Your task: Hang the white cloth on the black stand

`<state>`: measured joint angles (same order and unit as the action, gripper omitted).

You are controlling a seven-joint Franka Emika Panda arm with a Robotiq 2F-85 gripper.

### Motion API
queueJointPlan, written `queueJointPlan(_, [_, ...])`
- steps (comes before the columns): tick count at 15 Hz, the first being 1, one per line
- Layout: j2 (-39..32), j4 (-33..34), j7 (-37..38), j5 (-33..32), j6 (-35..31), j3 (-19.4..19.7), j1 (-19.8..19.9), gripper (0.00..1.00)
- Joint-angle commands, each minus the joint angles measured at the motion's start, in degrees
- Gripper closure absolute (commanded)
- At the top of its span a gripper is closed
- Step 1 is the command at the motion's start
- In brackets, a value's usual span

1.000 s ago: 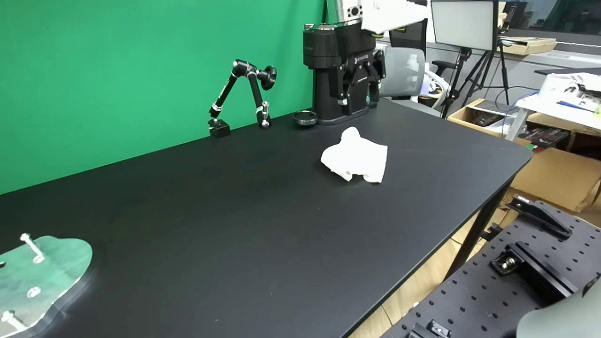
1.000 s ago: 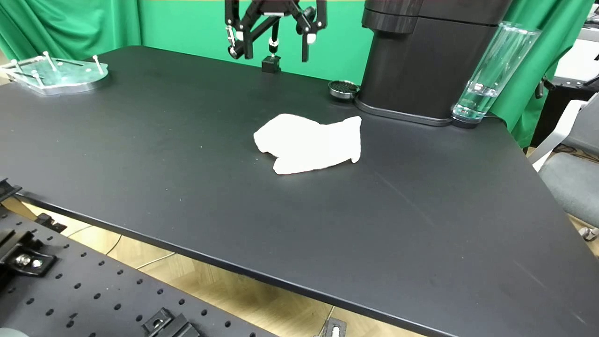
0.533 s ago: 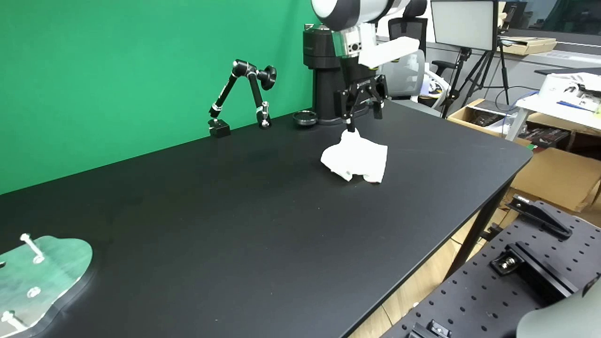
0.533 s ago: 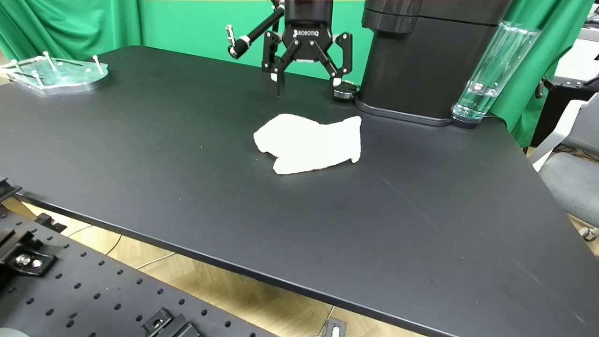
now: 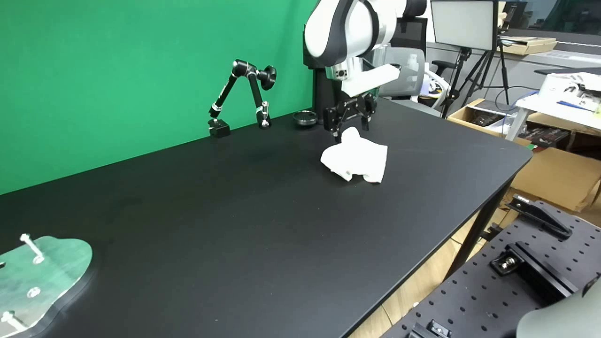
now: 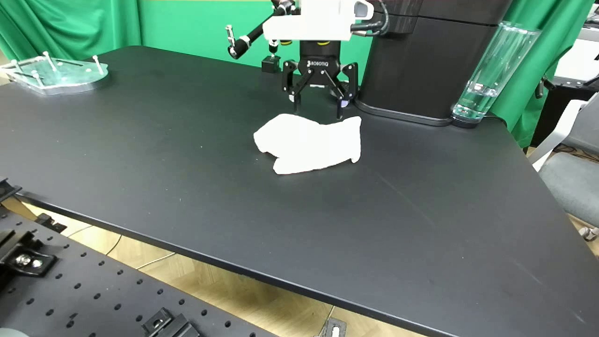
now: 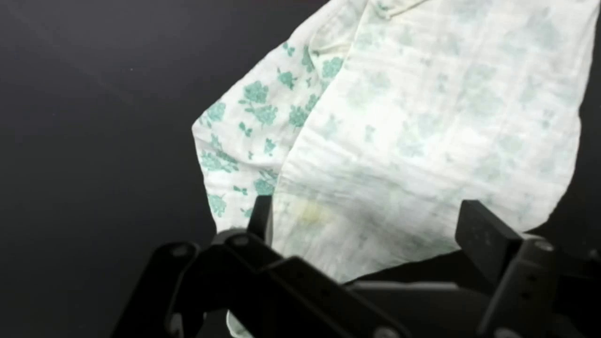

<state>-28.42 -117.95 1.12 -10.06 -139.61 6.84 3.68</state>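
White cloth (image 6: 309, 146) on black table (image 6: 187, 140) (green flowers printed on cloth). Long axis: side to side in an exterior view; rounded corner toward gripper (image 6: 318, 114). Jaws spread wide.

The white, grey-banded arm (image 5: 360, 30) has a black end effector (image 6: 318, 112) lettered "ROBOTIQ".

You have lowered the gripper (image 6: 318, 113) nearer to the white cloth (image 6: 310, 145), and in an exterior view the white part (image 6: 309, 23) above it now appears.
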Motion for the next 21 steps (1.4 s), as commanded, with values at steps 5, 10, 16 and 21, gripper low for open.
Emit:
queueJointPlan(5, [-6.0,6.7,-0.3,2.1,2.0,-2.2,-1.4,0.29])
queueJointPlan(10, [-5.1,6.8,-1.5,5.0,4.0,-3.6,-0.9,0.66])
queueJointPlan(16, [-1.2,5.2,-1.2,7.7,8.9,-3.6,-0.5,1.00])
queueJointPlan(21, [4.5,5.2,-0.3,8.0,16.4,-2.8,-0.6,1.00])
